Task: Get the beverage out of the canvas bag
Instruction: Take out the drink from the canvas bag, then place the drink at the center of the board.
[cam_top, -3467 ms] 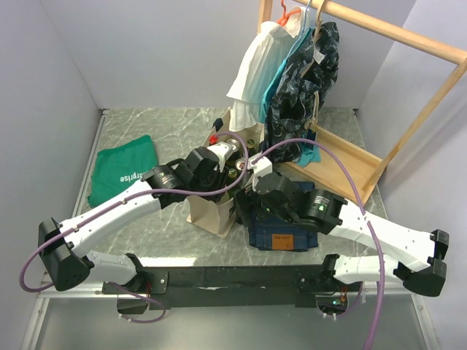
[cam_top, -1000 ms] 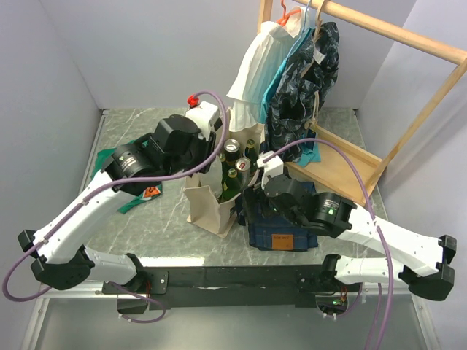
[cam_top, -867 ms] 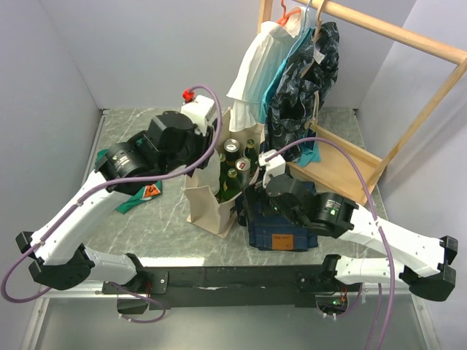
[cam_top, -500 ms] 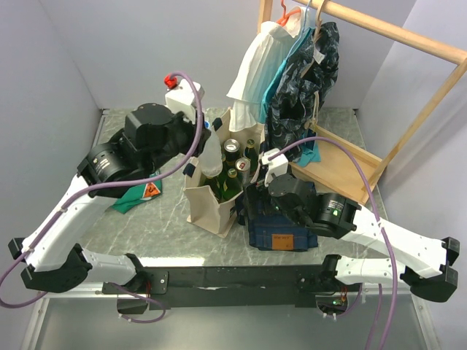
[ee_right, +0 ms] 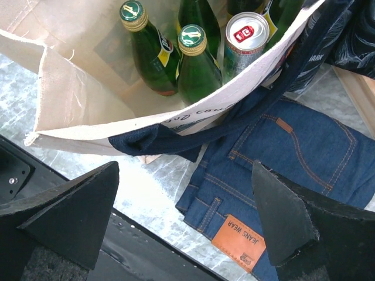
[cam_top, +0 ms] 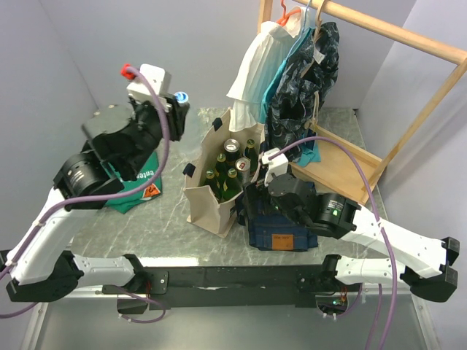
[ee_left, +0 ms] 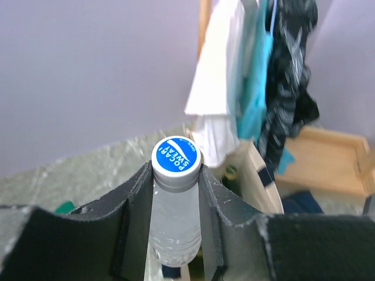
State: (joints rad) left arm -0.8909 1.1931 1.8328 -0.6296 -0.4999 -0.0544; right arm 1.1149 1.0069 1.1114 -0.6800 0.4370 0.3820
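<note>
My left gripper point(ee_left: 175, 178) is shut on the neck of the beverage, a clear plastic bottle point(ee_left: 172, 225) with a blue cap point(cam_top: 180, 96). It holds the bottle high in the air, up and to the left of the canvas bag point(cam_top: 206, 208). The cream bag stands open on the table with navy handles point(ee_right: 193, 134). Inside it are green glass bottles point(ee_right: 196, 61) and a silver can point(ee_right: 246, 36). My right gripper point(ee_right: 184, 208) stands open low beside the bag's near right corner, with nothing between its fingers.
Folded blue jeans point(cam_top: 281, 235) lie right of the bag under my right arm. A green printed cloth point(cam_top: 131, 186) lies to the left beneath my left arm. A wooden clothes rack point(cam_top: 383, 33) with hanging garments point(cam_top: 292, 73) stands at the back right.
My left arm has lifted the clear bottle out of the bag's mouth and carried it up and to the left. The right arm has barely moved.
</note>
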